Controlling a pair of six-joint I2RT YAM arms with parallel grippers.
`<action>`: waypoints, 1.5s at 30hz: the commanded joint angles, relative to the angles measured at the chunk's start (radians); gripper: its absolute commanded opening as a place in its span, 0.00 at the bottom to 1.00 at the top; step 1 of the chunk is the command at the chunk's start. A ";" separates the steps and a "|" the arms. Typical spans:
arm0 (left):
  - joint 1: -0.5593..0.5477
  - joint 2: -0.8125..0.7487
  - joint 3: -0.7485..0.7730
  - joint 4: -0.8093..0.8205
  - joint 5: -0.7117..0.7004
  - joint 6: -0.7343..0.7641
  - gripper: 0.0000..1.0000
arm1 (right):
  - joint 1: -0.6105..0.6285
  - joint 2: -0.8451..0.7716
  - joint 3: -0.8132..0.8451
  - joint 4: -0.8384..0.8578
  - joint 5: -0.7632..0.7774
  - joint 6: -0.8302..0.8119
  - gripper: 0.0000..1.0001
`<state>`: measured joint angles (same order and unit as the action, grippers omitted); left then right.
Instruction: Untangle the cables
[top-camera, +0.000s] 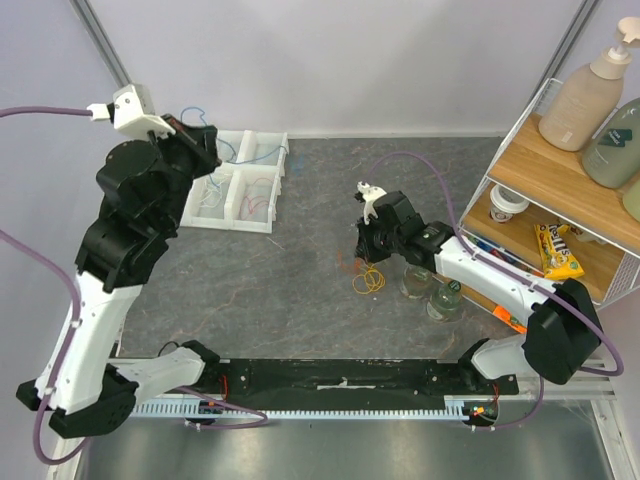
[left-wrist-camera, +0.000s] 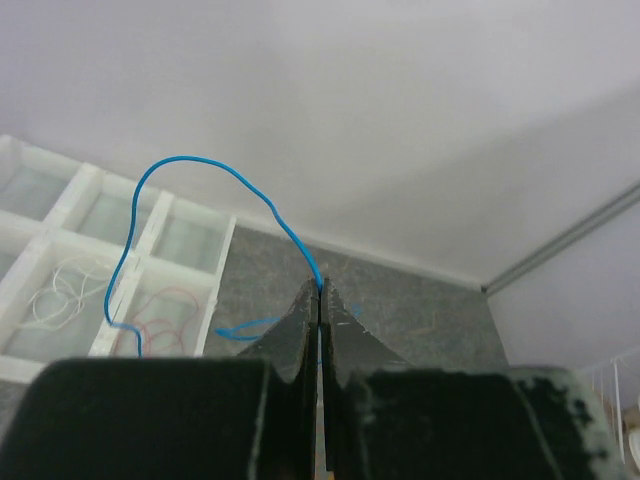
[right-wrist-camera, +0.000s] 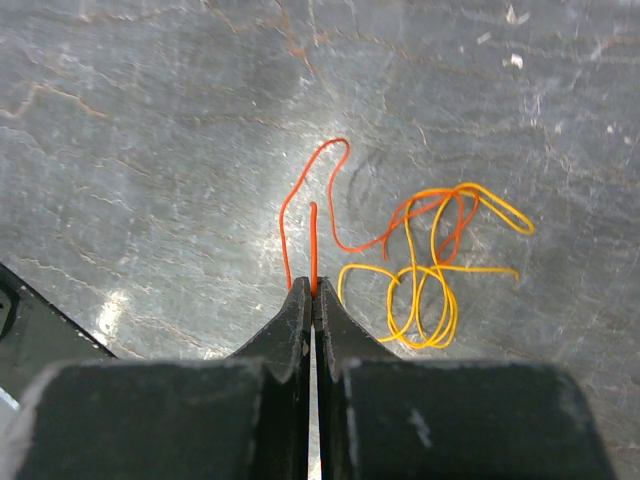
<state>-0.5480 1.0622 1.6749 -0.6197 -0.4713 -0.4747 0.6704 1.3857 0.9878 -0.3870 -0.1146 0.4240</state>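
1. The left arm (top-camera: 100, 300) rears high, elbow bent, wrist reaching far and leftward; the left tool (left-wrist-camera: 320, 290) has its jaws pressed together.
2. The right arm (top-camera: 490, 270) stretches low; the right tool (right-wrist-camera: 313, 290) points downward, jaws pressed together.

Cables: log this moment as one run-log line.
left gripper: shut on blue cable, near tray | right gripper: shut on orange cable | yellow cable: tangled with orange cable on table

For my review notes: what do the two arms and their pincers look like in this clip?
The left arm and right arm have white links and bulky black joints, with mauve hoses looping along them. A white bracket sits at each wrist. The left pincer and right pincer each have two black, tapered fingers.
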 joint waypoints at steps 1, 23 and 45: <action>0.060 0.077 0.008 0.250 -0.084 0.009 0.02 | 0.004 -0.030 0.101 -0.030 -0.033 -0.063 0.00; 0.505 0.676 0.069 0.734 0.494 -0.427 0.02 | -0.012 0.042 0.253 -0.168 -0.042 -0.146 0.00; 0.508 0.800 0.397 0.802 0.532 -0.435 0.02 | -0.080 0.098 0.276 -0.187 -0.086 -0.176 0.00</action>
<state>-0.0414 1.8286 2.0800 0.1314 0.0284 -0.8684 0.5972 1.4822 1.2297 -0.5770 -0.1841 0.2657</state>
